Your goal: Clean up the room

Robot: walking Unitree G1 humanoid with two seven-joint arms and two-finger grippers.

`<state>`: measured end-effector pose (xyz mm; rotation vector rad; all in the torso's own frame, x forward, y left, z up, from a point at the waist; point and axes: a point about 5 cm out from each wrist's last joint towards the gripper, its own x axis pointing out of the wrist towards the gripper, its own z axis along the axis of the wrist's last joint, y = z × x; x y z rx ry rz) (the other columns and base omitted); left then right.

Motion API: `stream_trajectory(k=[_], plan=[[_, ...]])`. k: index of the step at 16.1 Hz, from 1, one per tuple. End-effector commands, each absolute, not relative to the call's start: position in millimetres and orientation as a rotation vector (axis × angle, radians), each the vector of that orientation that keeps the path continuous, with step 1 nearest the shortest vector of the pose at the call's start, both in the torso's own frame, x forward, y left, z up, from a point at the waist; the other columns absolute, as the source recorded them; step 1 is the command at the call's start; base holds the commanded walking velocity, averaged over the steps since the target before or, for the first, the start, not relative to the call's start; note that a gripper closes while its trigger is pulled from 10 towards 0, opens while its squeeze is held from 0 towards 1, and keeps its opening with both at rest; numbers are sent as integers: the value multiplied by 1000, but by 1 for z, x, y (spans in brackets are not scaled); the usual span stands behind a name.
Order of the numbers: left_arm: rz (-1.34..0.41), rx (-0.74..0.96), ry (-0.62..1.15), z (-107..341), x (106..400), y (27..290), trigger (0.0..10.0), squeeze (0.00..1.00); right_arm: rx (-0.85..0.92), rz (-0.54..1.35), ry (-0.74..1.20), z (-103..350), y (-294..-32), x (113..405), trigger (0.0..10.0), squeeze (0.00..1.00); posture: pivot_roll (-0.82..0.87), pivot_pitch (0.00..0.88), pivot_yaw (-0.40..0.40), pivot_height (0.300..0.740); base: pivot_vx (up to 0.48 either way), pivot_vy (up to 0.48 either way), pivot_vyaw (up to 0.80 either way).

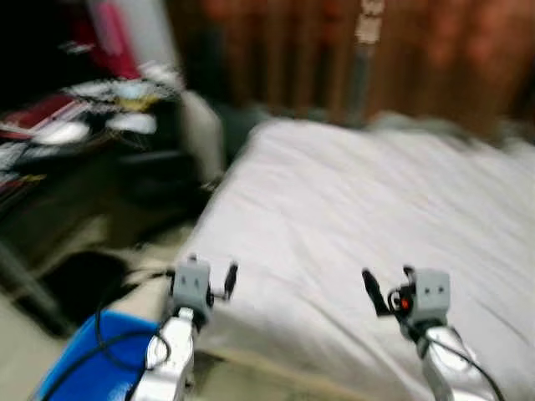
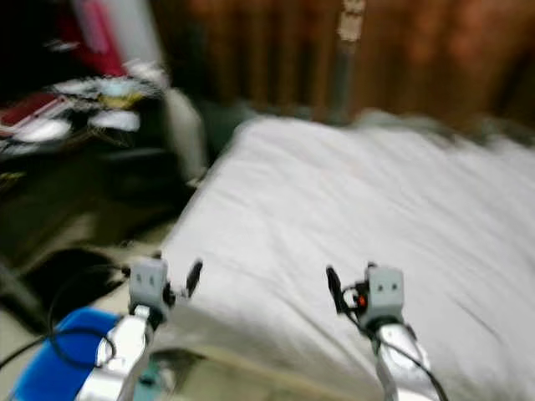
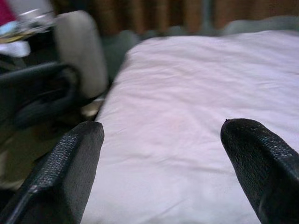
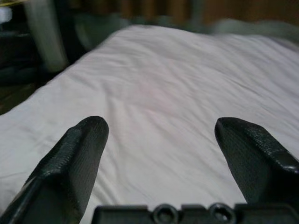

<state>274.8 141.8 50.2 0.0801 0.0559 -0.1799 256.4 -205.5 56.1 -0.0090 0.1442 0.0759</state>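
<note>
Two empty pincers (image 1: 209, 280) (image 1: 386, 288) face a white bed (image 1: 351, 209)

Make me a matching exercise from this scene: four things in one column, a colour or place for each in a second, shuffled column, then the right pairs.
Things:
1. bed sheet
2. bin
3. left gripper
4. curtain

Descriptions:
A. blue, low at the robot's left
B. reddish brown, behind the bed
C. white and wrinkled
D. black fingers spread apart, over the bed's near left edge

Pairs: 1-C, 2-A, 3-D, 4-B
</note>
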Motion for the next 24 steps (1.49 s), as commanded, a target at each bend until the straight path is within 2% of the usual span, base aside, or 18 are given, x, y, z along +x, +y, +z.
stream_trajectory(k=[1,6,12,14,17,22,24], plan=[[-168,45,59,52,277,144,10000,0,8,54,120,59,-207,256,10000,0,-128,0,39,740,0,-480,-788],[-192,1,50,56,237,152,10000,0,24,43,159,53,-217,213,10000,0,-108,0,17,740,0,-480,-798],[-180,28,102,54,244,157,10000,0,28,74,168,52,-208,224,10000,0,-99,0,18,740,0,-480,-800],[-179,33,142,46,244,158,10000,0,35,67,176,50,-209,223,10000,0,-106,0,23,740,0,0,-800],[-202,45,113,53,250,154,10000,0,34,66,187,48,-209,219,10000,0,-106,0,23,740,0,0,-800],[-243,53,125,51,259,145,10000,0,21,60,189,47,-212,218,10000,0,-147,0,38,740,100,-403,-800],[-252,69,136,49,262,144,10000,0,25,42,197,45,-215,215,10000,0,-156,0,46,740,0,0,-800]])
